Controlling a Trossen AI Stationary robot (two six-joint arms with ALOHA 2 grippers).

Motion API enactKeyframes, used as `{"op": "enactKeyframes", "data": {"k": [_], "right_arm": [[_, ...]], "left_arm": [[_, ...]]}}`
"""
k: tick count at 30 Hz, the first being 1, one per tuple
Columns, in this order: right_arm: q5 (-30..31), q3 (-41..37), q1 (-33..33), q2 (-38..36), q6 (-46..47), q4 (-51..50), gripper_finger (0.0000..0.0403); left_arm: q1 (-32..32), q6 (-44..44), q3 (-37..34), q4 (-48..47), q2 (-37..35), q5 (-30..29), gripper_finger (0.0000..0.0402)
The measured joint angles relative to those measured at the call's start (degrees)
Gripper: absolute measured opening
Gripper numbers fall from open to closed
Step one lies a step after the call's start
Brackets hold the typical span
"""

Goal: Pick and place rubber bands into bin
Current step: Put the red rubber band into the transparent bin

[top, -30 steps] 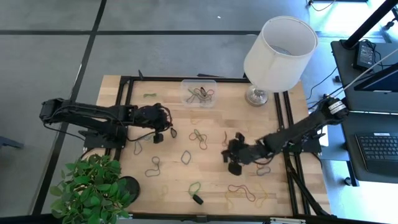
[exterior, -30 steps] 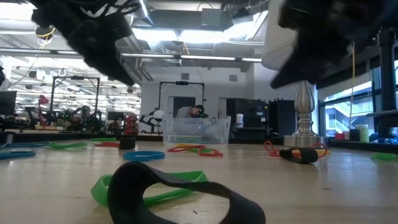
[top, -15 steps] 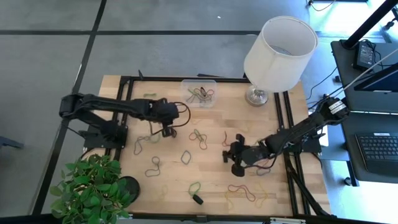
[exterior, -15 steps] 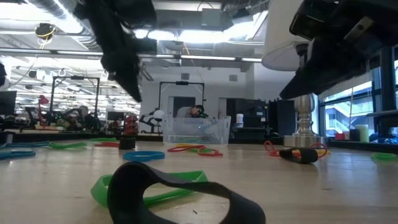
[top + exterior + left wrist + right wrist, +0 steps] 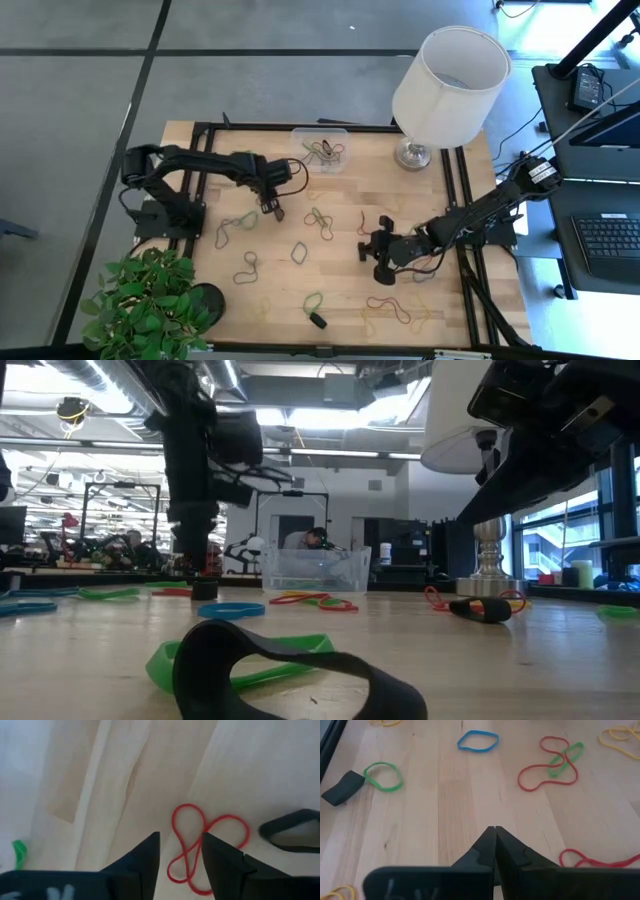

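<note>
Table: pale wooden top (image 5: 340,290) with a black frame along its edges, strewn with loose bands.
Lamp: white cylindrical lampshade (image 5: 450,85) on a silver metal base (image 5: 411,153), standing at the table's far right corner, just beside the bin.
Plant: leafy green potted plant (image 5: 150,305) at the near left corner.
Left arm: reaches in from the table's left edge; the left gripper (image 5: 276,207) points down at the wood, short of the bin and to its left.
Left gripper state: fingers (image 5: 142,862) parted with a clear gap, nothing between them; a thin red twisted rubber band (image 5: 200,845) lies flat on the wood under the gap.
Right arm: stretches in from the right edge; the right gripper (image 5: 368,250) sits low near the table's middle.
Right gripper state: fingers (image 5: 487,847) pressed together, holding nothing.
Bin: small clear plastic rectangular bin (image 5: 320,150) at the far edge, centre, with several bands already inside.
Rubber bands: most lie scattered on the wood outside the bin, among them a blue loop (image 5: 478,740), a green loop (image 5: 383,776) and a red-and-green tangle (image 5: 552,764).
Black piece: small dark block (image 5: 342,788) just beside the green loop.
</note>
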Motion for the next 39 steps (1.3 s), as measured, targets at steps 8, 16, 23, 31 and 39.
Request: {"op": "enactKeyframes", "data": {"k": [8, 16, 23, 31, 39], "right_arm": [[0.0, 0.0, 0.0, 0.0, -0.2, -0.3, 0.0008], [0.0, 0.0, 0.0, 0.0, -0.2, -0.3, 0.0016], [0.0, 0.0, 0.0, 0.0, -0.2, -0.3, 0.0016], [0.0, 0.0, 0.0, 0.0, -0.4, -0.9, 0.0016], [0.0, 0.0, 0.0, 0.0, -0.4, -1.4, 0.0016]], "left_arm": [[2.1, -0.1, 0.3, 0.3, 6.7, 0.9, 0.0150], [2.3, -3.0, 0.3, -0.2, 8.5, 3.7, 0.0057], [0.9, -3.6, -0.3, -1.0, 3.5, 4.4, 0.0002], [-1.5, -3.6, 5.3, -6.9, -1.1, 0.0, 0.0001], [-3.1, -1.0, 19.8, -9.8, -1.0, -6.0, 0.0001]]}}
